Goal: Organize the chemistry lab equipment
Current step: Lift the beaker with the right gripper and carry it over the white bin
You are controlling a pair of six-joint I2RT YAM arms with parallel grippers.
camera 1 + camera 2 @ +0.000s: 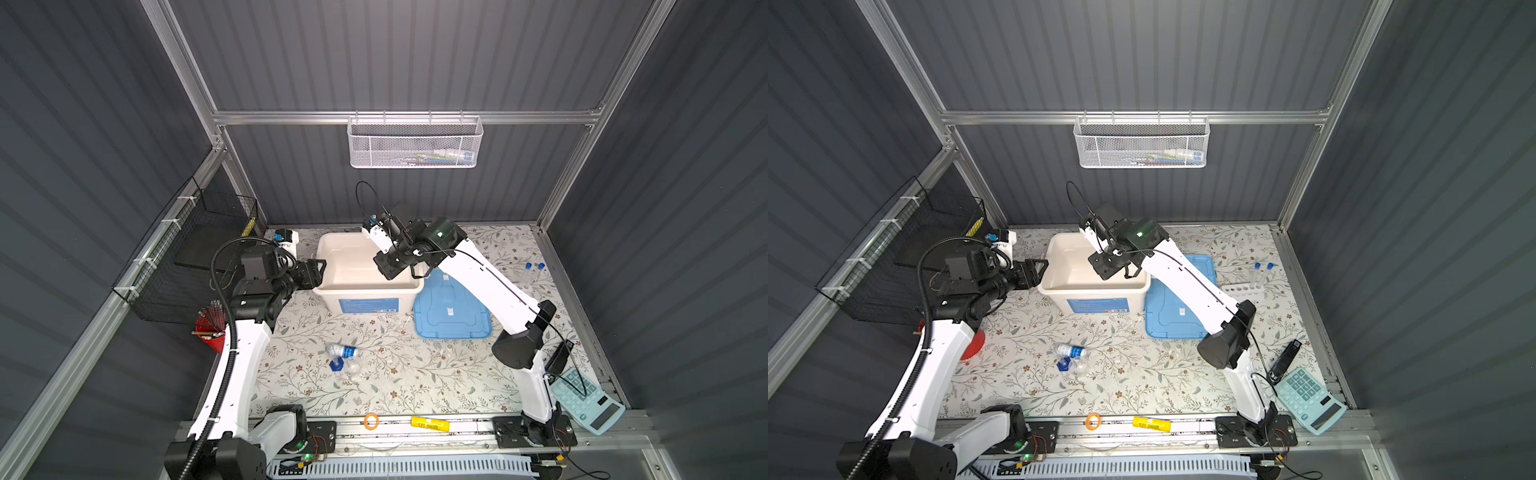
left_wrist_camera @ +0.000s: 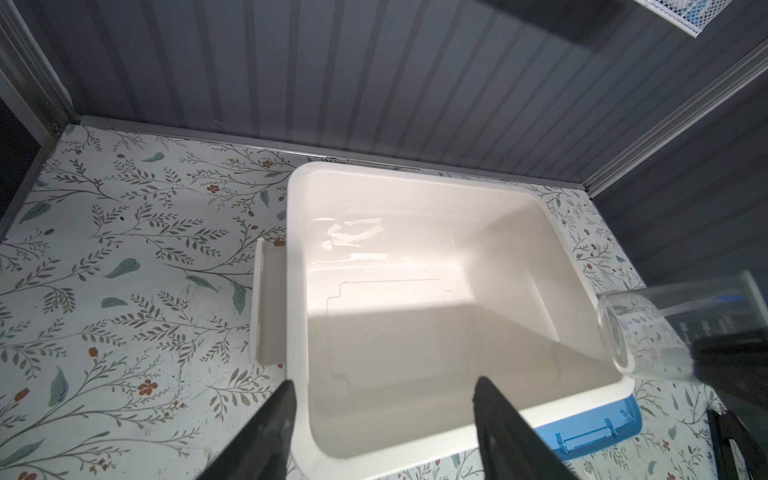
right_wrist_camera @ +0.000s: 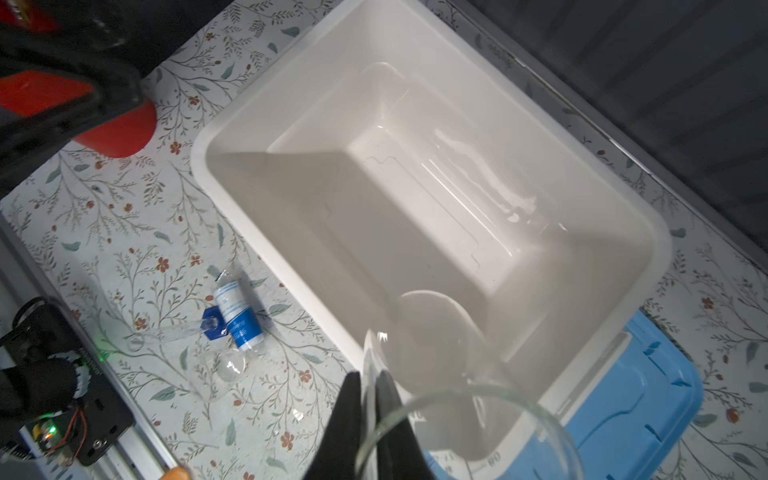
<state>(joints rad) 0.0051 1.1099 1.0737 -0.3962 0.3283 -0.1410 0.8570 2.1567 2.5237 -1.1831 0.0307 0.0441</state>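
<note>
The right gripper (image 3: 368,384) pinched the rim of a clear beaker (image 3: 469,428), one finger inside the glass wall and one outside. It held the beaker tilted over the white bin (image 1: 365,289), above the corner nearest the blue lid (image 1: 451,316). The left wrist view showed the beaker (image 2: 648,332) lying almost sideways in the air, its round end turned toward the bin's middle. Only glare and shadow lay on the bin's pale floor in both wrist views. The lid lay flat on the table (image 1: 374,395), touching the bin's right side.

The left gripper (image 2: 384,380) stood wide and held nothing, with one finger outside the bin's left wall and the other over its interior.

Well apart from both grippers, in front of the bin, a white blue-labelled bottle (image 3: 237,316) lay on its side. It touched a toppled cylinder (image 3: 212,326) on a blue hexagonal base, with a round flask (image 3: 230,365) just beside them.

Two blue-capped tubes (image 1: 1262,274) stood upright in a white holed rack (image 1: 1241,291) at the right edge of the table. A red cup (image 1: 212,338) at the left edge held sticks. A mesh basket (image 1: 413,143) on the back wall held a few coloured items too blurred to name.
</note>
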